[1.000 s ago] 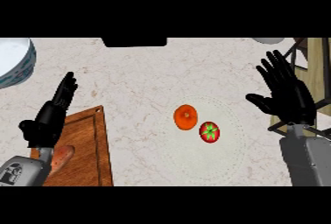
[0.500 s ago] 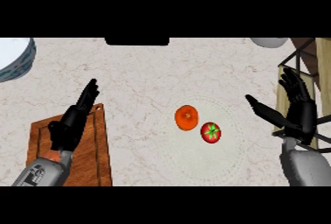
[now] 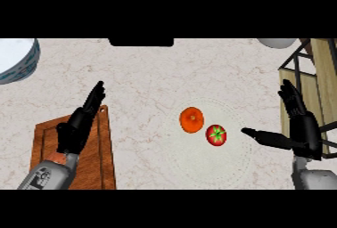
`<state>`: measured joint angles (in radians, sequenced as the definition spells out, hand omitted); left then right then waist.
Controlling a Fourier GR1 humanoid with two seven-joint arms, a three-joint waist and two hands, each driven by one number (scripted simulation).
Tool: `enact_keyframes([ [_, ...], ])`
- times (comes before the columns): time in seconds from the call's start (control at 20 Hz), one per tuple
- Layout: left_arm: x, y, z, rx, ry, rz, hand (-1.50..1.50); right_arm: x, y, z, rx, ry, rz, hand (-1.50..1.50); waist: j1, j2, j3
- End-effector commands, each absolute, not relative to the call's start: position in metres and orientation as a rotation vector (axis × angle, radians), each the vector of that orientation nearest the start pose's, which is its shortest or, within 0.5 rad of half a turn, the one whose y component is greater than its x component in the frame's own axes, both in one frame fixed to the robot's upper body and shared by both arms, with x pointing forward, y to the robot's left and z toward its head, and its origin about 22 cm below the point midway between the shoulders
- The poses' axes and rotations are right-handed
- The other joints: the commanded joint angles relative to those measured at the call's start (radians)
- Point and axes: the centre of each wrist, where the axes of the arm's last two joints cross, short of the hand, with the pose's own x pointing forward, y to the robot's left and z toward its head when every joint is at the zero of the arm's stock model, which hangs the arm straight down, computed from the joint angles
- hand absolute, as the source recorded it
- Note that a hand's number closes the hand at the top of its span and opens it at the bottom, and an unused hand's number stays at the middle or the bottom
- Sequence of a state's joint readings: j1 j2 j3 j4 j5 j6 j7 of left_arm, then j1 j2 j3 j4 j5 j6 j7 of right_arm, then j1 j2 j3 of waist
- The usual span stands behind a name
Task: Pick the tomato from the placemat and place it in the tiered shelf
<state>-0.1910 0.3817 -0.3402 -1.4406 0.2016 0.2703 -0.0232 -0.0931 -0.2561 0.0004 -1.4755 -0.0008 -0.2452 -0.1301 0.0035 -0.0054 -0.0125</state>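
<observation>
So you are at the approach step: nothing has been picked up yet. The tomato (image 3: 216,135) lies on the pale round placemat (image 3: 197,164), just beside an orange (image 3: 191,120) that sits to its upper left; the two look close enough to be touching or nearly so. Your right hand (image 3: 299,129) hangs just to the right of the tomato, released, fingers straight and pointing up the view, thumb stretched out towards the tomato without reaching it. It holds nothing. Your left hand (image 3: 80,122) is also released and empty, fingers straight, over the far edge of the wooden cutting board (image 3: 46,142), well apart from the fruit. The tiered shelf (image 3: 316,75) stands at the right edge, right behind your right hand.

Next, I'd judge, you need to bring the right hand over the tomato and down, then curl the fingers round it from the right side. Mind the orange: a push from the right could roll the tomato into it. A bowl (image 3: 14,58) sits far left, out of the way.
</observation>
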Motion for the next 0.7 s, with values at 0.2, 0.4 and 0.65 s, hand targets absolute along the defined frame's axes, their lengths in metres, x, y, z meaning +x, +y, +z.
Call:
enact_keyframes([
  [0.2, 0.285, 0.226, 0.003, 0.128, -1.569, -0.240, 0.00, 0.251, -0.272, 0.086, -0.485, -1.518, 0.357, -1.50, -0.026, 0.002, 0.009],
  [0.4, 0.272, 0.227, -0.003, 0.103, -1.555, -0.259, 0.00, 0.246, -0.267, 0.103, -0.523, -1.371, 0.570, -1.50, -0.011, 0.002, 0.009],
  [0.65, 0.295, 0.218, 0.032, 0.123, -1.590, -0.255, 0.00, 0.249, -0.237, 0.129, -0.626, -1.204, 0.791, -1.50, -0.002, 0.002, 0.010],
])
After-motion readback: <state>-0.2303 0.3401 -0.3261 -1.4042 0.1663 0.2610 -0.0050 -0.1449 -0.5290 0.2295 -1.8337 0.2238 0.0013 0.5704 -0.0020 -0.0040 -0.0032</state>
